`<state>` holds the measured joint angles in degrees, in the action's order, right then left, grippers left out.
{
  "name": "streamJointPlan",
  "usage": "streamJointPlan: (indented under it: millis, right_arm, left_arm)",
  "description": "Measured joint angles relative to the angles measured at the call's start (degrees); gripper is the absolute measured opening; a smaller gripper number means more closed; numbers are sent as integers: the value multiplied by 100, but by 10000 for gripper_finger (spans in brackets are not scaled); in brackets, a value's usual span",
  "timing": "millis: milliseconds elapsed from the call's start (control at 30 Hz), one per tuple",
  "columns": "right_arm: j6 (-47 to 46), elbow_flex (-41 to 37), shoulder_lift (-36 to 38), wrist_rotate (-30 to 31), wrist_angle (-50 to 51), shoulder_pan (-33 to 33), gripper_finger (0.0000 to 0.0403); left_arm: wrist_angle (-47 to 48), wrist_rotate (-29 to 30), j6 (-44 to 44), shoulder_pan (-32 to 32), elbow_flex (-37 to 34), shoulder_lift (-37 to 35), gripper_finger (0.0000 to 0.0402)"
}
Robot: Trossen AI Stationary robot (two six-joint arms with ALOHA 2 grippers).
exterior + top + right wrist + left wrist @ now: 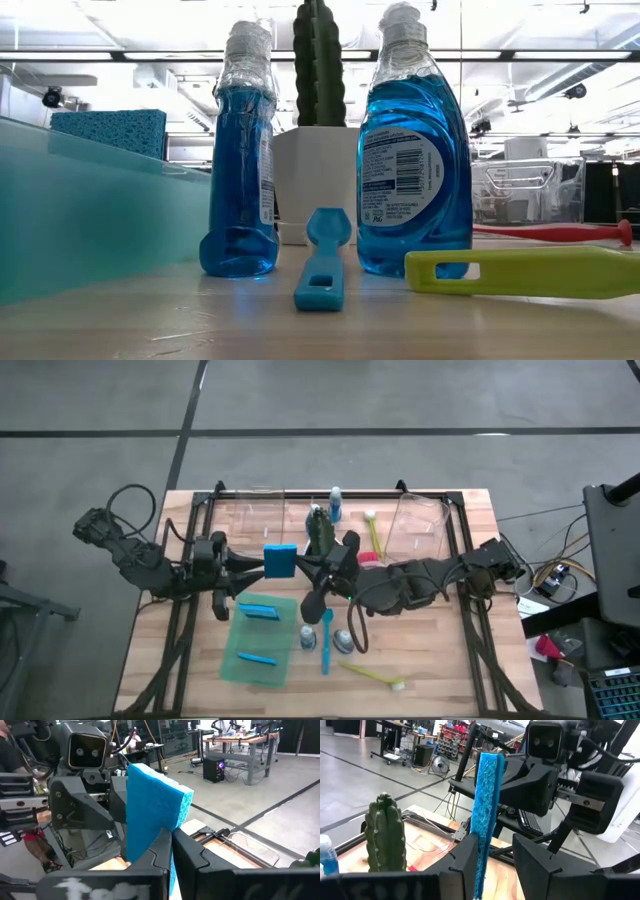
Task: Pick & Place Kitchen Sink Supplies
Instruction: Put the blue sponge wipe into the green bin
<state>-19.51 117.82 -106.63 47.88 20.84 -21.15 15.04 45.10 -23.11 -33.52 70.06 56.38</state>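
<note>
A blue sponge (280, 560) hangs in the air over the table's middle, between my two grippers. My left gripper (255, 565) comes from the table's left and is part open around it. In the left wrist view the sponge (485, 810) stands on edge between its fingers. My right gripper (305, 565) comes from the right with its fingers shut. In the right wrist view its tips (171, 837) sit right at the near edge of the sponge (150, 805). Two more sponges (258, 610) (255, 658) lie on the green tray (275, 635). My left gripper is not yet closed on the sponge, its two fingers (465, 862) on either side of the broad faces at the end (481, 870) nearest the left arm. The fingers reach in level from the table's left. The sponge stands on edge, lifted clear of the table. My right gripper is shut on the sponge's edge (175, 827) and holds it.
A cactus in a white pot (318, 532) stands just behind the grippers. Two blue bottles (308, 637) (343, 642), a blue brush (326, 640) and a yellow brush (372, 675) lie near the front. Clear bins (420, 525) and another bottle (335, 505) stand at the back.
</note>
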Motion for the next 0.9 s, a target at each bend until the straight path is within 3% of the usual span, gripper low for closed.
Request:
streamJointPlan:
  millis: [467, 900]
  right_arm:
    - [0, -2, 4, 4, 13, 4, 8]
    - [1, -4, 9, 2, 9, 16, 8]
  left_arm:
    - [81, -103, -148, -7, 0, -302, 122]
    - [97, 24, -101, -1, 0, 40, 122]
